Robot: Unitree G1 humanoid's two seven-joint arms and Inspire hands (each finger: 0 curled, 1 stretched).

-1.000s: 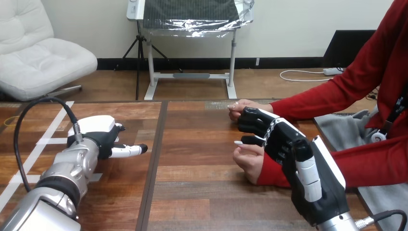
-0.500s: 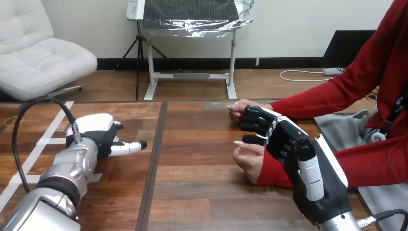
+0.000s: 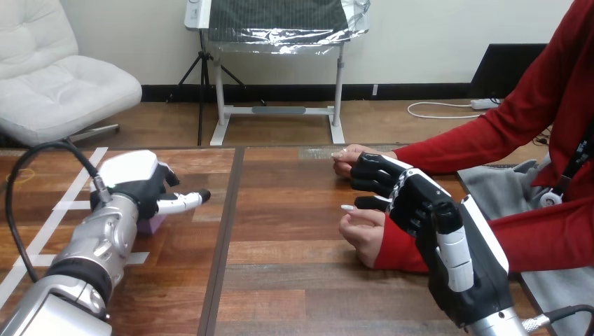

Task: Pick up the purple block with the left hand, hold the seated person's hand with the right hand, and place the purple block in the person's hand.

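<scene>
— Three steps required; any complete?
— None confirmed. Small purple block (image 3: 151, 224) lying on brown wooden table (image 3: 294, 245), under left hand (image 3: 140, 183); fingers relaxed, nothing gripped. Right hand (image 3: 420, 210) beside person's nearer hand (image 3: 361, 234); hold cannot be told. Pickup, handover outstanding.

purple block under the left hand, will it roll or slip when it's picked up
The purple block shows a flat side and straight edges, so it probably won't roll. It looks small beside the left hand, so likely light. Its smooth-looking face might slip in a loose grasp.
</scene>
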